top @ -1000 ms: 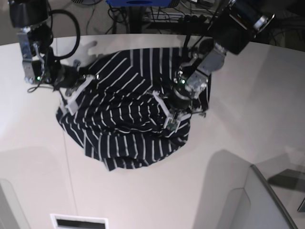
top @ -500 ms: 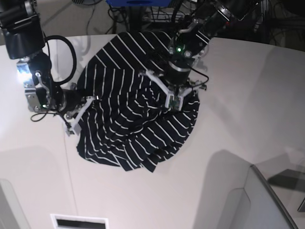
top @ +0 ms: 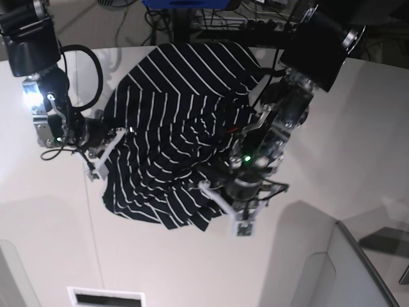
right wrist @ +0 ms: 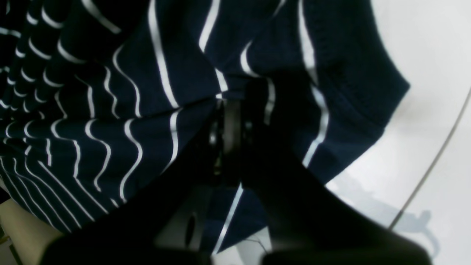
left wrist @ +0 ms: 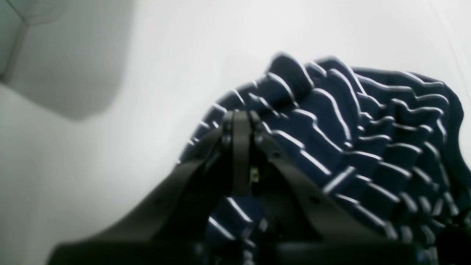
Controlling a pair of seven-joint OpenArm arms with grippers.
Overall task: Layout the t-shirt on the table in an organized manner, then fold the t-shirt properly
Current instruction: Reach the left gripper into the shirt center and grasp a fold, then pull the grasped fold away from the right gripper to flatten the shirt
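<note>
At the near edge of the white desk (top: 332, 160), the left pincer (top: 241, 214) is raised above the desk near the front hem of the t-shirt (top: 172, 128), its jaws pressed together on nothing. In the left wrist view that pincer (left wrist: 241, 125) shows its two dark fingers (left wrist: 235, 154) meeting at the tip with nothing caught between them, and the t-shirt (left wrist: 349, 140) bunches up in ripples just beyond and to the right of the tip, over the bare desk (left wrist: 110, 165).

Farther back and on the base view's left, the right pincer (top: 102, 160) holds the garment's side edge, jaws clamped on the cloth. From the right wrist camera, the right pincer (right wrist: 230, 121) is closed on a fold, the t-shirt (right wrist: 110, 110) spreading above and to the left of it, a hemmed edge hanging off to the right over the desk (right wrist: 423, 92) and its thin seam line (right wrist: 430, 165).

Between the two pincers the dark navy shirt, white stripes curving across it, lies stretched and wrinkled over the middle of the desk, its far edge reaching the desk's back rim. Cables (top: 192, 22) crowd the floor behind.
</note>
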